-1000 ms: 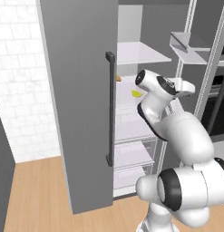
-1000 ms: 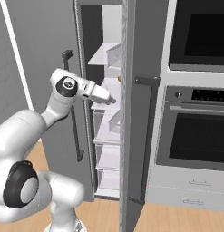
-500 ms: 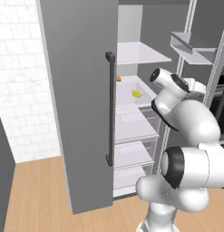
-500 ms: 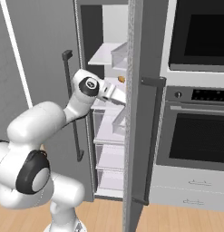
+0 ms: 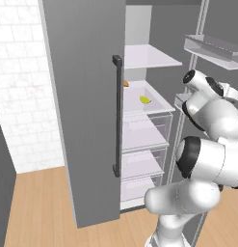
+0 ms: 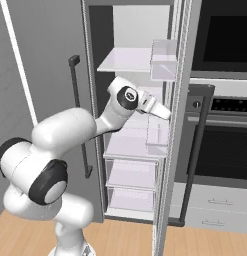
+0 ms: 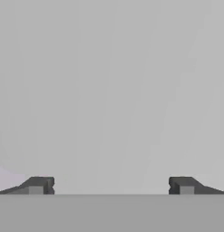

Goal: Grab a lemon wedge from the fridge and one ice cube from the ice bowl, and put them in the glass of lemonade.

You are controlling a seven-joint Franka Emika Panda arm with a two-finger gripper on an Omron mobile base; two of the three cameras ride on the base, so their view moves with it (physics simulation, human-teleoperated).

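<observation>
My gripper (image 7: 111, 186) has its jaws spread wide and empty, facing a blank grey surface close ahead. Over the last second I swung the arm rightward against the fridge door, pushing it further open, but no grasp has begun. The lemon wedge (image 5: 145, 100) lies on the white shelf, left of and beyond the hand. The fingertips themselves are hidden behind the door edge in the right base view.

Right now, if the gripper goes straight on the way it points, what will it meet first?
Probably a plain grey surface: the hand view shows that ahead of the open gripper, likely the inner face of the open fridge door. The lemon wedge is not in its line.
</observation>
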